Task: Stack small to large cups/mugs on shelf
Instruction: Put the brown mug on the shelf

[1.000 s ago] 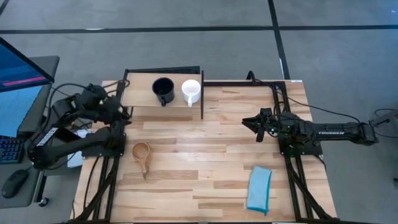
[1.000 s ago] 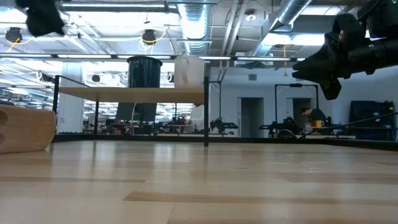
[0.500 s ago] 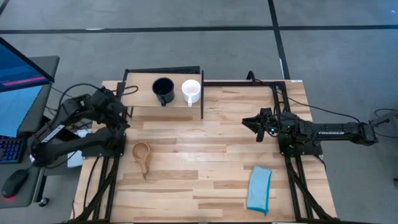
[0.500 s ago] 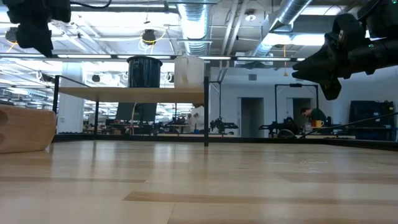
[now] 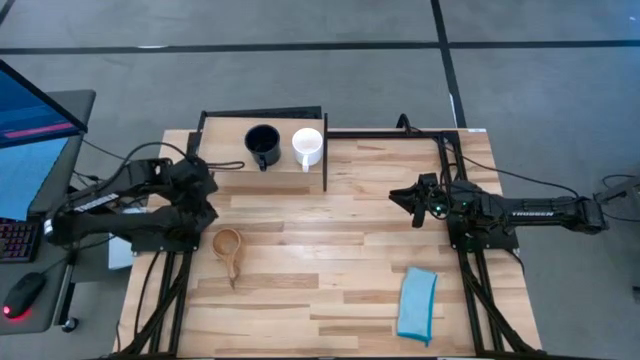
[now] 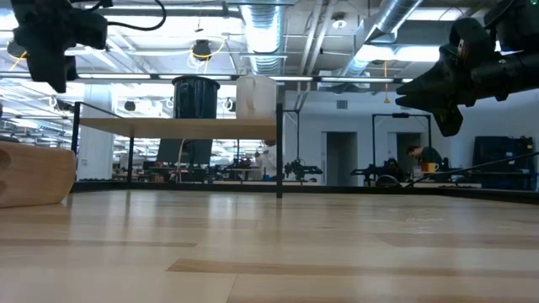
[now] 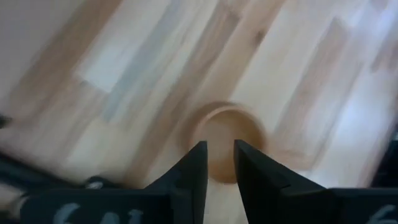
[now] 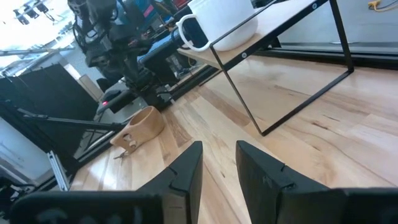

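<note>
On the shelf (image 5: 225, 157), at the table's far left, stand a dark mug (image 5: 262, 146) and a white mug (image 5: 307, 147); both also show in the low view, dark mug (image 6: 195, 97) and white mug (image 6: 257, 97). A light wooden cup (image 5: 228, 244) rests on its base on the tabletop, its long handle (image 5: 234, 274) pointing toward the near edge. My left gripper (image 5: 206, 198) hovers above the table just beyond the wooden cup (image 7: 227, 143), pointing down, open by a narrow gap. My right gripper (image 5: 398, 197) waits at mid-right, above the table, also open by a narrow gap.
A folded light blue cloth (image 5: 417, 304) lies near the table's near right corner. The shelf's black frame post (image 5: 325, 170) stands between the two arms. A monitor (image 5: 30, 115) stands off the table's left side. Bare planks lie between the wooden cup and the cloth.
My left gripper has swung from beside the shelf's left end toward the table's near side and right, coming down somewhat, until it stands over the wooden cup. The mugs, the wooden cup and my right arm have kept still.
</note>
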Controlling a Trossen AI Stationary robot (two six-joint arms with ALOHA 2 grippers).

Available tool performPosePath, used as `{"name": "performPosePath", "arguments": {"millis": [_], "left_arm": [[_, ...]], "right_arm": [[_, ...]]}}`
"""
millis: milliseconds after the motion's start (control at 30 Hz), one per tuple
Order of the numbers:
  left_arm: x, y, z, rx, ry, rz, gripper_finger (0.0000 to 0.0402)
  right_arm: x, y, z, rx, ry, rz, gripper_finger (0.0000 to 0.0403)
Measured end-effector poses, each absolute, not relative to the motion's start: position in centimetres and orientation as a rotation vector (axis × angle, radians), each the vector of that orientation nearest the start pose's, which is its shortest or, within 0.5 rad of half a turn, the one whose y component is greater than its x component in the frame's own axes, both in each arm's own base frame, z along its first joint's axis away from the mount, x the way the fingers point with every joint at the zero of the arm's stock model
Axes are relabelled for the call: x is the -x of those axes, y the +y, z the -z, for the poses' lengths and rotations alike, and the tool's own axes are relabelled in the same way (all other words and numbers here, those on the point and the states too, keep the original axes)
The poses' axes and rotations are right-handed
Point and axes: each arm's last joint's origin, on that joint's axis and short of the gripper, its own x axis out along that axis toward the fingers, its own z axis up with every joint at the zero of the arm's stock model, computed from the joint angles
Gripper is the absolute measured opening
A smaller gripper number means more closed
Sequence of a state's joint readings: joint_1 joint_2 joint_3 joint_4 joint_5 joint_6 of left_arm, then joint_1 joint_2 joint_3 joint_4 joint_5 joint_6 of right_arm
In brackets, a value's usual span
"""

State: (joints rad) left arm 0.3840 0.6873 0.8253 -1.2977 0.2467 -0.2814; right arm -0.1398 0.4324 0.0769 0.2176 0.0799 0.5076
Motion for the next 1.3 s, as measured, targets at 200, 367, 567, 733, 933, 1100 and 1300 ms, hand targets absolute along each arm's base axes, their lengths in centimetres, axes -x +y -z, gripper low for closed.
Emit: {"name": "performPosePath", "arguments": {"millis": [200,367,567,733,933,1100,1300], "left_arm": [[-9.7,2.4,-27.8,0.631,1.052,-0.226,0.0060],[-9.9,2.5,-27.7,0.581,1.064,-0.190,0.0068],[-10.4,2.6,-27.4,0.553,1.097,-0.148,0.0134],[-11.1,2.8,-27.1,0.566,1.136,-0.153,0.0207],[-11.5,2.8,-26.9,0.640,1.148,-0.160,0.0249],[-11.5,2.8,-26.9,0.684,1.146,-0.189,0.0254],[-11.5,2.9,-26.9,0.679,1.146,-0.210,0.0252]], "right_arm": [[-12.5,-2.0,-17.2,-0.509,0.079,0.250,0.0118],[-12.5,-2.0,-17.2,-0.509,0.079,0.250,0.0118],[-12.5,-2.0,-17.2,-0.509,0.079,0.250,0.0118],[-12.5,-2.0,-17.2,-0.508,0.080,0.250,0.0118],[-12.5,-2.0,-17.2,-0.508,0.080,0.249,0.0118],[-12.5,-2.0,-17.2,-0.507,0.080,0.249,0.0118],[-12.5,-2.0,-17.2,-0.504,0.080,0.249,0.0118]]}}
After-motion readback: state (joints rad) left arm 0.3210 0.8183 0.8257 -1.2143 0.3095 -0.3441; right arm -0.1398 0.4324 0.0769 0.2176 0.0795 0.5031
